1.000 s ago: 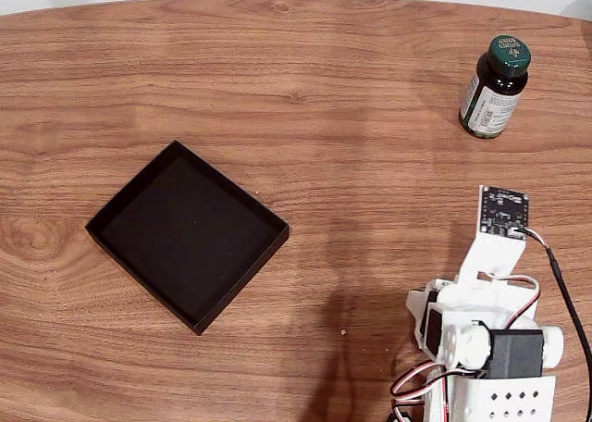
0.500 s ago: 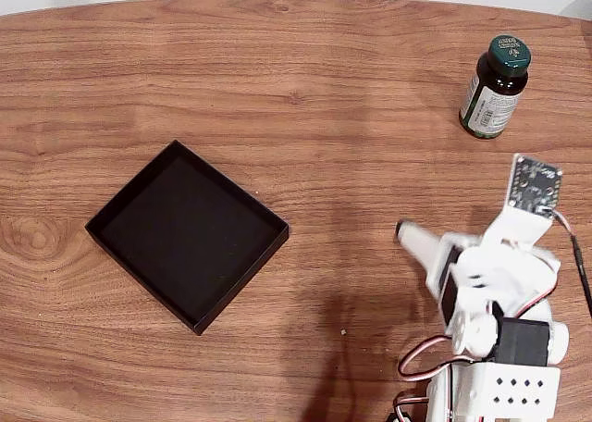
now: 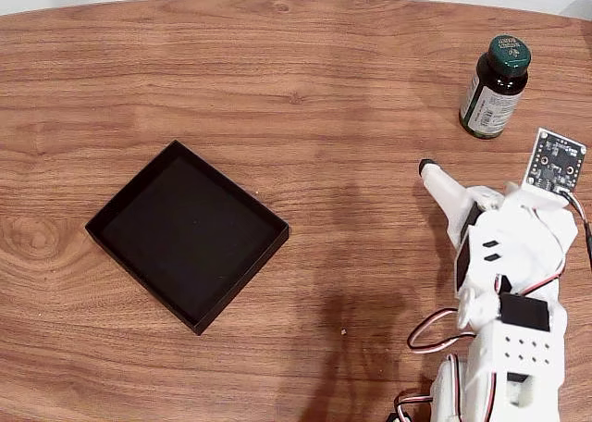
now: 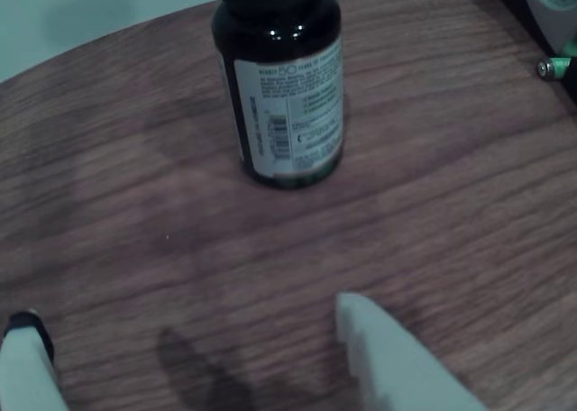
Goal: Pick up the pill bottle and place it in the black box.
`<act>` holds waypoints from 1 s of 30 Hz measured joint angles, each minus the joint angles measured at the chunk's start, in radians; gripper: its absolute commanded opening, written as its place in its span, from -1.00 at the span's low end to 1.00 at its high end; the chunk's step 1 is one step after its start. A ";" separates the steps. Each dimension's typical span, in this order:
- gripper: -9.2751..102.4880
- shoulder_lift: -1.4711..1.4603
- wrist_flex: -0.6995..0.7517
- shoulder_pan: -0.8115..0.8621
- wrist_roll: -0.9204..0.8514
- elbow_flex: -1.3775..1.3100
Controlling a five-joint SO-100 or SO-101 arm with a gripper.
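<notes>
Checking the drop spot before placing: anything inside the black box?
Nothing shows inside the black box in the fixed view; its dark floor looks bare. The pill bottle stands upright on the table, far from it. The near walls may hide a thin strip.

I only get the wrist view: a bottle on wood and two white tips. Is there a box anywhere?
Observer: Yes. In the fixed view a black box lies on the table's left half, far from the bottle.
Operator: Anything in it?
Observer: Nothing; its floor is bare.
Operator: My picture cuts off the bottle's top. What's up there?
Observer: A dark green cap with light lettering.
</notes>
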 measured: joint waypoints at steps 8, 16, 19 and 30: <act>-0.12 -0.233 -0.187 -0.003 -0.018 -0.023; -0.12 -0.472 -0.337 -0.003 -0.021 -0.140; -0.12 -0.578 -0.394 -0.003 -0.043 -0.210; -0.18 -0.905 -0.534 0.041 -0.074 -0.454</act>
